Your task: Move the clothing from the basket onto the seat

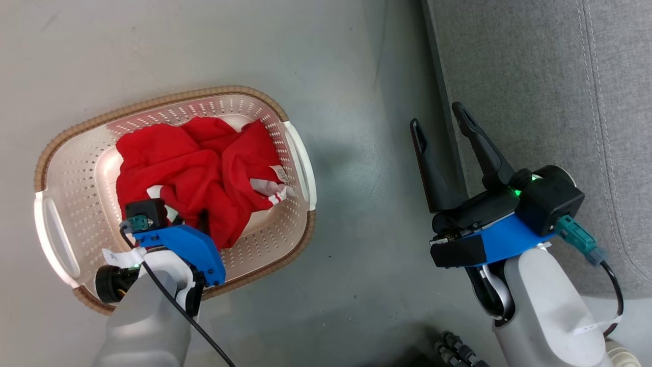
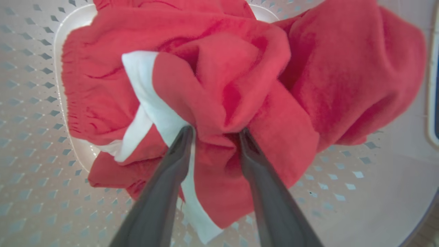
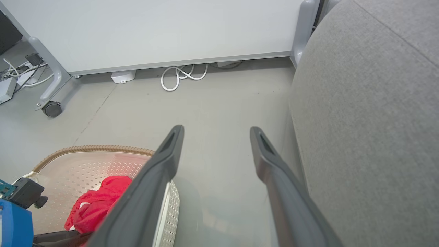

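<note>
Clothing (image 1: 193,173) in basket (image 1: 76,173), grey floor (image 1: 367,229), left claw (image 2: 215,132) spread astride it, right claw (image 1: 437,117) spread

Entry: left gripper (image 2: 215,131) points steeply down, its two dark fingers parted, tips level with each other. The pale left forearm (image 1: 147,316) sits directly behind and above the claw. The right gripper (image 1: 436,115) is aimed forward, fingers spread wide. The pale right forearm (image 1: 545,306) stands behind that claw, wrist bent.
</note>
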